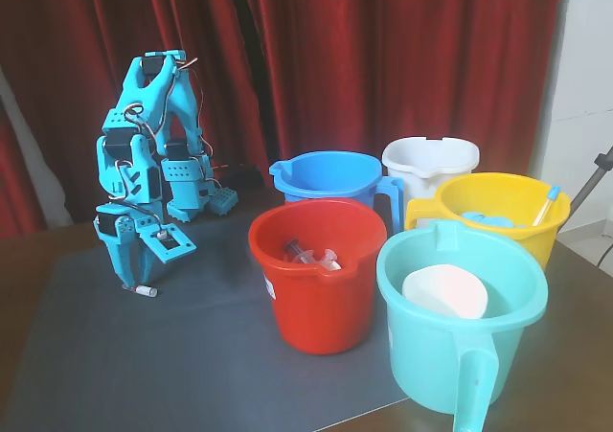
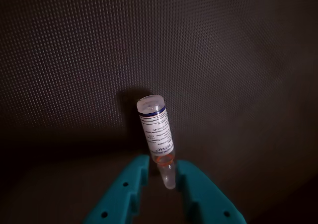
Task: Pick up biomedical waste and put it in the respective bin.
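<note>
The biomedical waste point(image 2: 156, 134) is a small clear vial with a white printed label, a blue ring near its cap and an orange band near its narrow end. In the wrist view my teal gripper point(image 2: 164, 177) is nearly shut over that narrow end, not yet gripping it, just over the dark mat. The fixed view shows the gripper point(image 1: 137, 281) folded down at the left of the mat with the vial point(image 1: 145, 289) at its tip. The respective bin, a royal-blue bucket point(image 1: 330, 175), stands well to the right, behind the red bucket.
A red bucket point(image 1: 316, 303) holding syringe-like items stands mid-table. A turquoise bucket point(image 1: 450, 355) with a white object is at front right. White point(image 1: 431, 159) and yellow point(image 1: 498, 216) buckets stand behind. The grey mat point(image 1: 144, 355) ends near the front edge.
</note>
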